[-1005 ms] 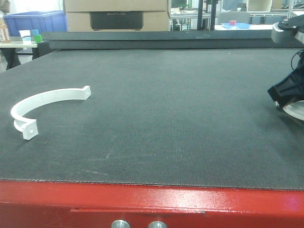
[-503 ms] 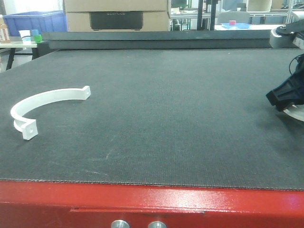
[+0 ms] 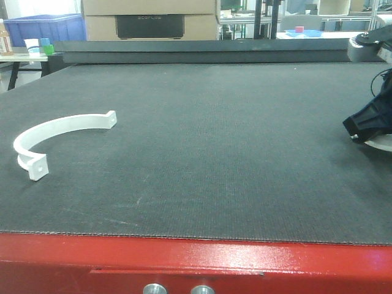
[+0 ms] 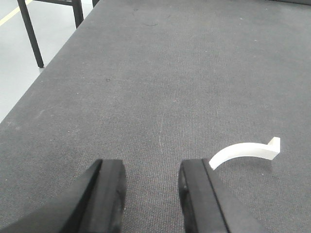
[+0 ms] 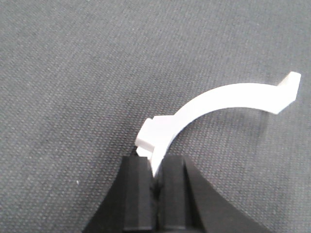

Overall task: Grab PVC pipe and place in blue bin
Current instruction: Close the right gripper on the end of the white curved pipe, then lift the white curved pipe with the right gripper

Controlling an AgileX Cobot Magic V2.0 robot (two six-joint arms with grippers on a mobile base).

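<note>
Between our right gripper jaws, pinched shut, sits one end of the curved PVC pipe, its arc reaching ahead over the mat; gripping the end, we judge, keeps the arc clear for lifting. Our left gripper hangs open and empty, a second white arc just ahead-right.

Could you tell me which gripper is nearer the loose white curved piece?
Left: the left gripper is just short of the curved piece; the right gripper is far across the table, clamping a second piece.
</note>
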